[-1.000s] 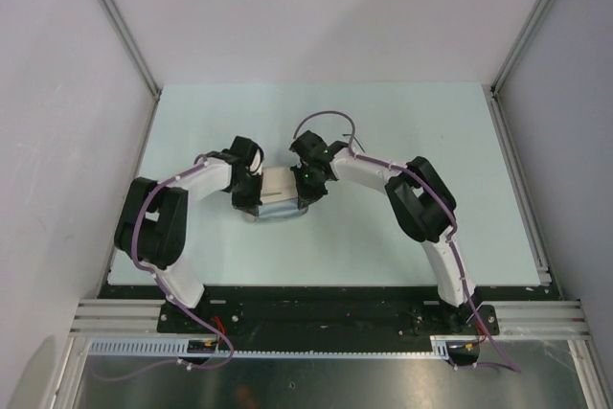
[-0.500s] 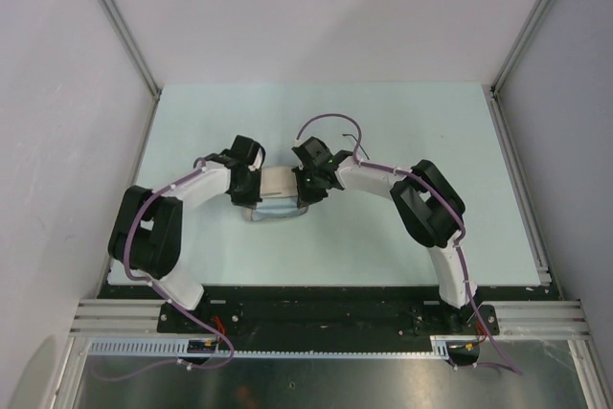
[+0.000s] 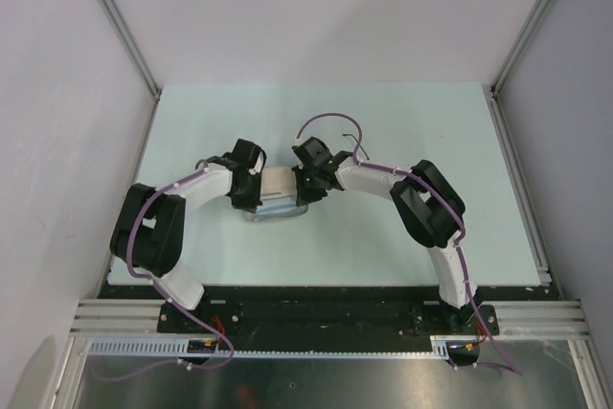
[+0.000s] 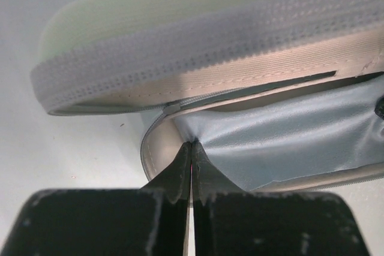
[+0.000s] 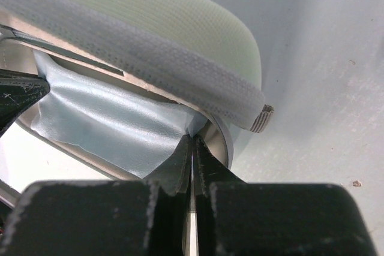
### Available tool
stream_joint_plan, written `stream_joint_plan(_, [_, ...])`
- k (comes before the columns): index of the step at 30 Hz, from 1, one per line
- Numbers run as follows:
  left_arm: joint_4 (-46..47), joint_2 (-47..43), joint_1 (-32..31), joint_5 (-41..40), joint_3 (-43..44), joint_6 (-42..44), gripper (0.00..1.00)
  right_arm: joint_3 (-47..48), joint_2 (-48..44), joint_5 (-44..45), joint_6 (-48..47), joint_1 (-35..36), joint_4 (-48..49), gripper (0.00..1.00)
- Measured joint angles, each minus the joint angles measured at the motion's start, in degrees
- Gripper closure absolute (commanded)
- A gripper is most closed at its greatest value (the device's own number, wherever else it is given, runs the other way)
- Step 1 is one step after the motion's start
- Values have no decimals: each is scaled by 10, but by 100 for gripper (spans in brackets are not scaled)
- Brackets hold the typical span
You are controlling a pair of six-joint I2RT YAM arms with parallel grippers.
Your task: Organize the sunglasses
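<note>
Near the middle of the table point(image 3: 402, 131), a touch toward 7 o'clock: an oblong beige case point(image 3: 278, 182), lid point(image 4: 180, 34) raised, with a light-blue cloth point(image 4: 288, 130) spread over the lower shell. Clamped on a raised peak of that cloth at the case's 9 o'clock end, the left gripper point(image 4: 192, 146), pressed flat together with only fabric between. Mirrored at the 3 o'clock end by the right gripper point(image 5: 192, 140), likewise pinching a fold just inside the rim. Only a thin dark part of the sunglasses in sight; lying on the table to the right of the case, partly hidden by the right arm. Judged by kind: very light, thin wire frame easy to bend, tinted lenses slick and quick to scratch, slim temple arms loose on small hinges. Best taken at the bridge or at a frame corner beside a hinge, with a soft squeeze; never across a lens, never midway along a temple. Worth minding too: satin-like cloth, soft and slippery, apt to slide out of a pinch if pulled unevenly, so keep both ends level and slow.
</note>
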Motion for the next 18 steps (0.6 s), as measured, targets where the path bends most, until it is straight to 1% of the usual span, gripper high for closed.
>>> stream_joint_plan(2, [1, 2, 0, 0, 0, 0, 88, 0, 0, 0, 0, 0, 0, 100])
stream_joint_plan(3, [1, 3, 0, 0, 0, 0, 84, 0, 0, 0, 0, 0, 0, 100])
stream_joint_plan(4, [0, 3, 0, -2, 0, 0, 77, 0, 0, 0, 0, 0, 0, 100])
stream_joint_plan(6, [-4, 5, 0, -12, 0, 0, 68, 0, 0, 2, 0, 0, 0, 100])
stream_joint_plan(7, [-6, 5, 0, -16, 0, 0, 62, 0, 0, 2, 0, 0, 0, 100])
stream_joint_plan(9, [-7, 5, 0, -18, 0, -4, 60, 0, 0, 2, 0, 0, 0, 100])
stream_joint_plan(13, [-8, 2, -3, -17, 2, -5, 60, 0, 0, 7, 0, 2, 0, 100])
stream_joint_plan(18, [-16, -19, -3, -18, 2, -11, 68, 0, 0, 14, 0, 4, 0, 100])
